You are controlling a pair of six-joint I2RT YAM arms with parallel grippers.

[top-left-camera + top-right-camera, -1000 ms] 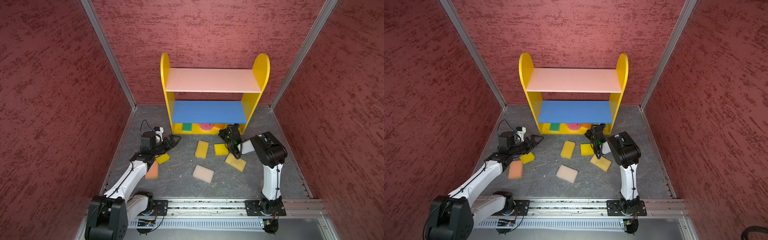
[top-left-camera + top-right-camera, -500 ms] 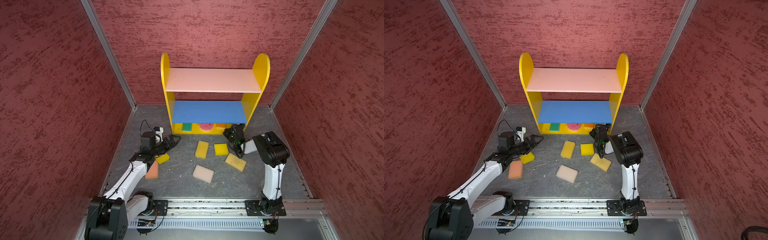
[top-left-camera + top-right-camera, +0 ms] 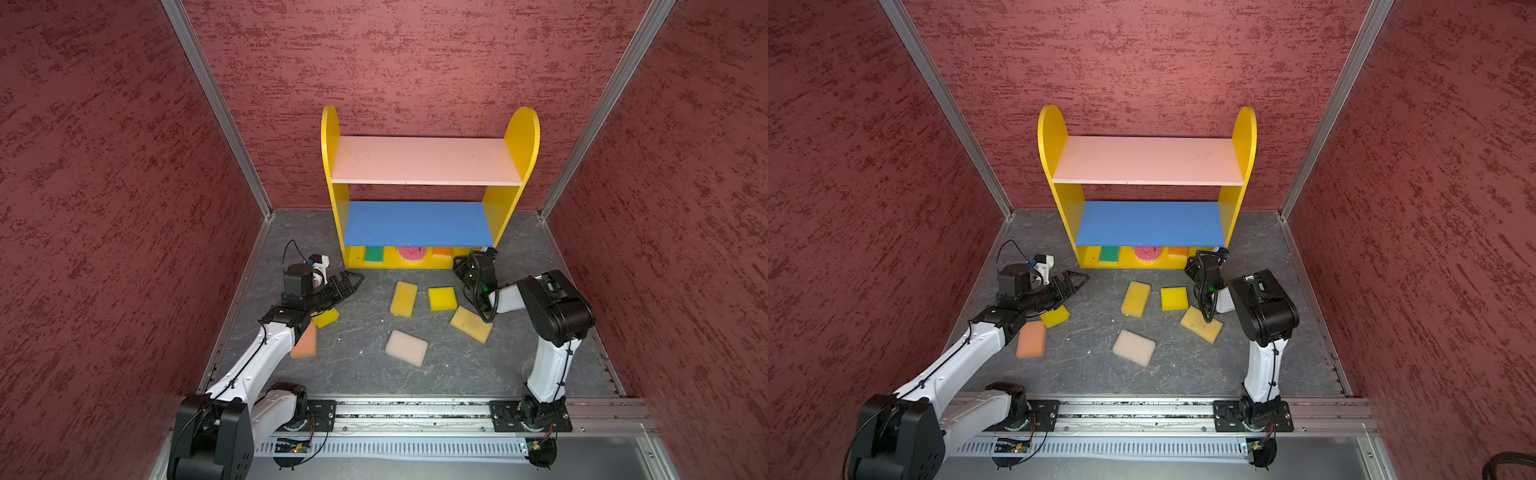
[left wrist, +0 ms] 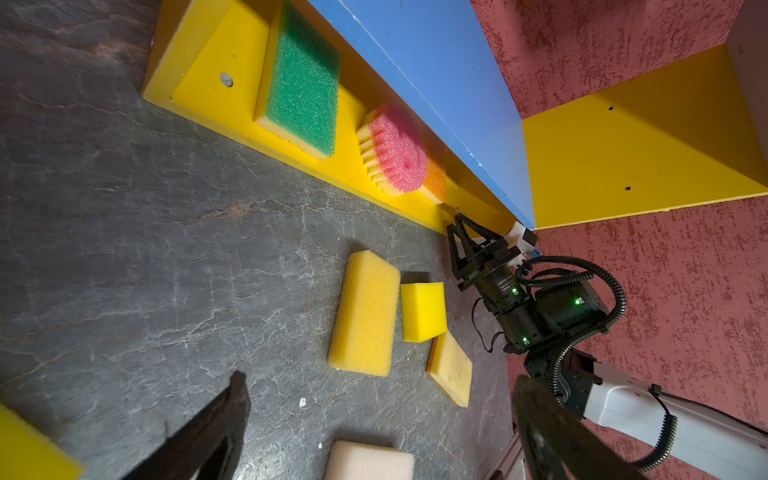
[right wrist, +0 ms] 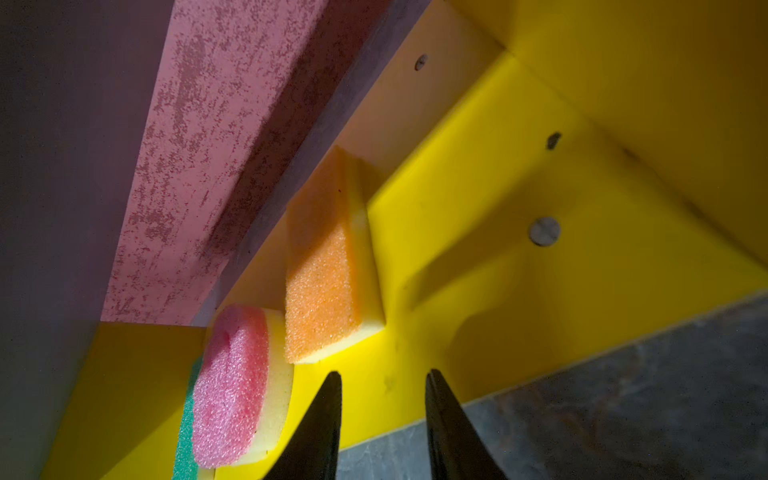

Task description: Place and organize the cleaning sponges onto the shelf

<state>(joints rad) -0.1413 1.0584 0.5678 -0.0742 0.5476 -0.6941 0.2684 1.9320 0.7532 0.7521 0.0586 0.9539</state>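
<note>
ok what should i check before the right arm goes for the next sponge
1. right end effector jaws apart, nothing between them: ok
2. orange sponge resting on the shelf, bottom board, apart from that end effector: ok
3. left end effector open and empty: ok
4. tan sponge lying flat on the floor near the right arm: ok
5. all sponges shelved: not ok, six lie on the floor, the cream sponge among them

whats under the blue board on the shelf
Three sponges lie on the yellow bottom board: a green sponge, a round pink sponge and an orange sponge. In both top views the blue board covers their rear parts.
</note>
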